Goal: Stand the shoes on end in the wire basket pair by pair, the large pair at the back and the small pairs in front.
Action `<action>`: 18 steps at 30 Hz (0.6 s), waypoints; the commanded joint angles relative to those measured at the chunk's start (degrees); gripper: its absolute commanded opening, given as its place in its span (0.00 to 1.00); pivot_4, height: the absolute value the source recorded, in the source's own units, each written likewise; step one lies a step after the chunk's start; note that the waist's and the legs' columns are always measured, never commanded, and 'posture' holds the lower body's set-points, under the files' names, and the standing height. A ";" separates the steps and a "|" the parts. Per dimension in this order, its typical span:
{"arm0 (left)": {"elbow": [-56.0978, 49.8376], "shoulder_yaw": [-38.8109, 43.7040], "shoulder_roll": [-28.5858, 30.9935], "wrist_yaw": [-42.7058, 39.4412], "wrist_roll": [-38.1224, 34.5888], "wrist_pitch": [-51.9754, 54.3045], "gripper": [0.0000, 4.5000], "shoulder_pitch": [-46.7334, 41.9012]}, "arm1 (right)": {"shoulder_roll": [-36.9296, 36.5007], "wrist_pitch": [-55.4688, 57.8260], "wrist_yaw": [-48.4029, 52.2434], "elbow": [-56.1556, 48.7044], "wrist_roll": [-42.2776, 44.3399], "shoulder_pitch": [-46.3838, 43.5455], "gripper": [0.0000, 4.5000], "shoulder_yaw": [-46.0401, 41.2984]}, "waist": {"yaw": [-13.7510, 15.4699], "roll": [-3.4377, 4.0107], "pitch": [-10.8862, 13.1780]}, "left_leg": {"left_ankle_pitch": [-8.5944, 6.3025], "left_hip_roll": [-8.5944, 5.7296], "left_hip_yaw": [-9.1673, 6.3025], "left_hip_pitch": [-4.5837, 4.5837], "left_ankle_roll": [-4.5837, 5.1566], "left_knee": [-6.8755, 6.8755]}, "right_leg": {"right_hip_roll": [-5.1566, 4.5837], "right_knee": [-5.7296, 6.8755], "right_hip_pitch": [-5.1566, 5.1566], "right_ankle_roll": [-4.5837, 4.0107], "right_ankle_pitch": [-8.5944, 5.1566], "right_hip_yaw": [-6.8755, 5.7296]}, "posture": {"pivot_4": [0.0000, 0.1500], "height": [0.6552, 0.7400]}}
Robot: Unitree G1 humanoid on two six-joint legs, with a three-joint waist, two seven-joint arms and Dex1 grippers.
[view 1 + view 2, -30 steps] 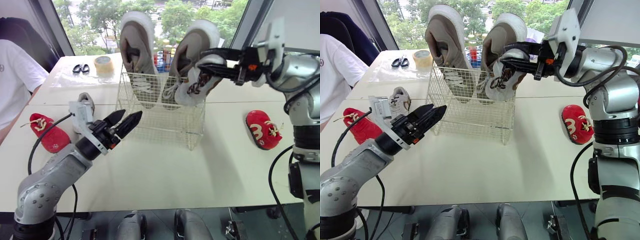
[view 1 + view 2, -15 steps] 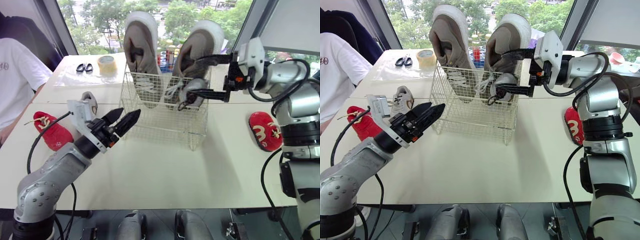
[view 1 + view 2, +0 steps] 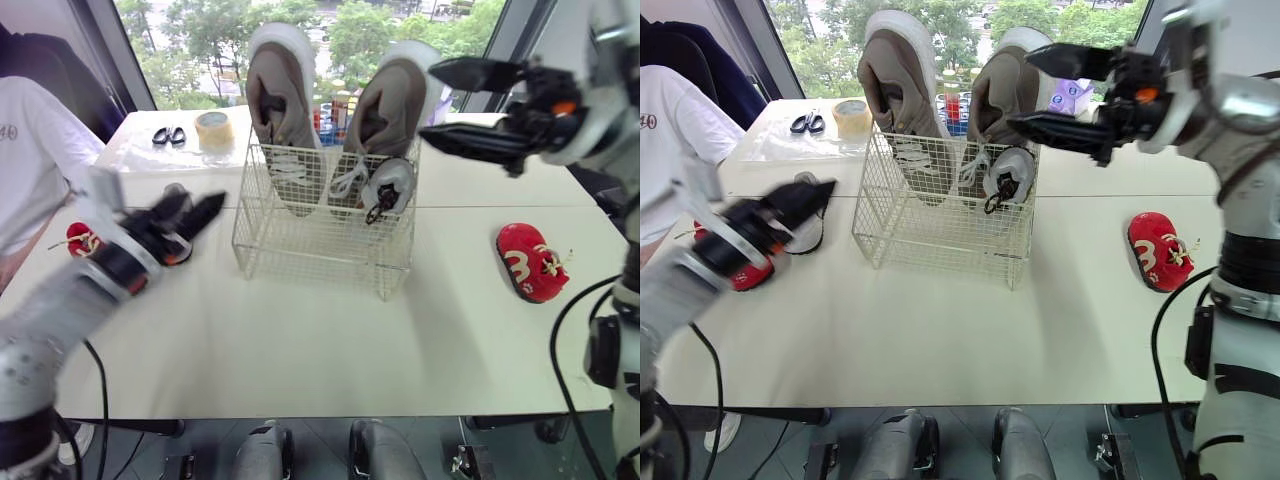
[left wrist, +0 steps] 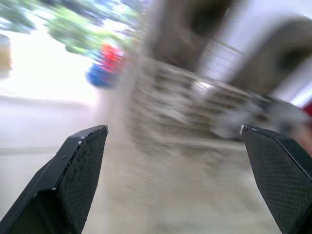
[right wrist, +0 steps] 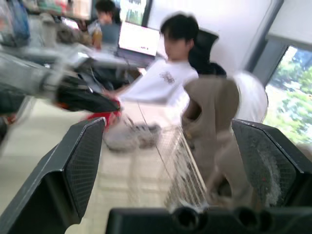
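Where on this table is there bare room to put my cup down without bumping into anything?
The widest bare patch is the table front, before the wire basket. Another lies between the basket and the right red shoe. The left side is crowded: left gripper, left red shoe, tape roll, scissors.
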 commanded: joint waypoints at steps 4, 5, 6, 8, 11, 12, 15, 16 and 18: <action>33.77 -12.82 12.06 -5.75 22.82 5.65 1.00 -22.95 | -2.64 12.21 0.39 -15.95 10.78 13.15 0.99 2.16 | 0.15 -0.21 -0.07 | 0.01 -0.01 -0.14 -0.04 -0.01 0.00 | 0.07 -0.01 0.06 0.01 0.00 -0.14 | 1.00 1.00; 39.39 -16.34 12.67 -8.79 26.43 6.90 1.00 -27.00 | -2.72 11.74 0.00 -17.39 9.99 15.36 0.99 3.02 | 0.11 -0.17 -0.06 | 0.00 -0.01 -0.08 -0.05 0.00 -0.01 | 0.06 -0.02 0.04 0.03 0.00 -0.14 | 1.00 1.00; 43.27 -18.59 12.78 -11.22 29.34 7.60 1.00 -29.98 | -2.85 11.22 -0.41 -18.24 9.27 16.52 0.99 3.57 | 0.10 -0.15 -0.04 | 0.00 -0.04 0.03 -0.05 0.01 -0.02 | 0.03 0.00 0.02 0.08 0.02 -0.11 | 1.00 1.00; 53.12 -25.58 12.44 -17.38 38.49 6.32 1.00 -37.66 | -3.79 9.53 -0.48 -20.17 7.09 19.37 0.99 4.94 | 0.12 -0.17 -0.01 | -0.01 -0.07 0.28 -0.11 0.05 -0.02 | 0.00 0.01 -0.10 0.28 0.12 0.00 | 1.00 1.00; 68.94 -32.29 9.31 -27.66 48.86 1.46 1.00 -48.77 | -3.98 8.95 -1.67 -22.31 6.56 21.66 0.99 5.34 | 0.20 -0.46 0.08 | -0.01 -0.10 0.40 -0.29 0.04 0.01 | 0.06 -0.02 -0.25 0.29 0.13 -0.03 | 1.00 1.00; 74.15 -33.53 7.85 -30.31 51.59 -0.17 1.00 -51.88 | -4.18 9.28 -2.08 -23.33 7.21 22.58 0.99 4.92 | 0.23 -0.59 0.12 | 0.00 -0.11 0.41 -0.34 0.03 0.01 | 0.08 -0.01 -0.29 0.30 0.13 -0.05 | 1.00 1.00; 85.08 -33.98 4.60 -33.84 57.11 -3.95 1.00 -57.28 | -4.76 10.01 -3.40 -25.51 8.50 24.46 0.99 3.77 | 0.14 -0.63 0.13 | -0.01 -0.09 0.41 -0.42 0.03 0.00 | 0.08 -0.01 -0.39 0.29 0.13 -0.07 | 1.00 1.00; 87.48 -33.59 3.87 -34.48 58.47 -4.93 1.00 -58.36 | -4.84 10.15 -3.94 -25.91 8.85 24.80 0.99 3.46 | 0.02 -0.63 0.13 | -0.01 -0.08 0.43 -0.43 0.03 0.00 | 0.06 -0.01 -0.41 0.30 0.13 -0.06 | 1.00 1.00; 90.89 -33.28 2.38 -37.12 60.82 -6.12 1.00 -59.63 | -4.89 10.56 -5.30 -26.52 9.67 25.37 0.99 2.76 | -0.10 -0.64 0.14 | -0.02 -0.04 0.47 -0.44 0.06 0.00 | 0.05 0.04 -0.49 0.31 0.13 0.00 | 1.00 1.00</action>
